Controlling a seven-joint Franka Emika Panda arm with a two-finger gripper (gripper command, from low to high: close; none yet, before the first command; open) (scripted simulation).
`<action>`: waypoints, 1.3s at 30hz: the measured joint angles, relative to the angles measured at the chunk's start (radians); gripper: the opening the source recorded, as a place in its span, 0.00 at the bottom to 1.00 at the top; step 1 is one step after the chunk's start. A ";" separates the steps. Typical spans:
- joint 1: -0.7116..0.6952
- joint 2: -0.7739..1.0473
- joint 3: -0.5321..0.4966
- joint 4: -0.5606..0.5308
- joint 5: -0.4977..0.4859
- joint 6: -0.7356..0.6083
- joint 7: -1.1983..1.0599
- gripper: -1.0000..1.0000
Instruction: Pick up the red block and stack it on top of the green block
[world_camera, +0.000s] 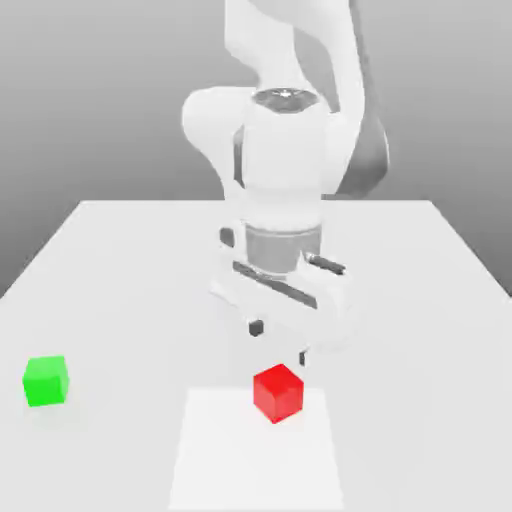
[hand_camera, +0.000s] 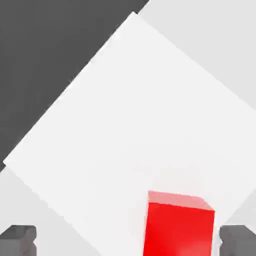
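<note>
Gripper (world_camera: 280, 343) is spread wide, red block (world_camera: 278, 394) at its 6 o'clock in the exterior view. I'd center up, square to its faces, then lower straight.

Light table (world_camera: 130, 300), far edge straight, sides widening toward the camera; paler white square (world_camera: 255, 470) at its near edge. Gray backdrop (world_camera: 100, 90) behind (lighter up top). Dark gray area (hand_camera: 45, 60) past the table in hand view.
</note>
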 joint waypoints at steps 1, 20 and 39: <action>-0.007 0.036 -0.002 -0.002 -0.029 0.030 0.030 0.50; 0.113 0.112 -0.135 0.002 -0.100 0.094 0.090 0.00; -0.475 0.169 -0.447 0.262 -0.041 -0.110 -0.182 0.00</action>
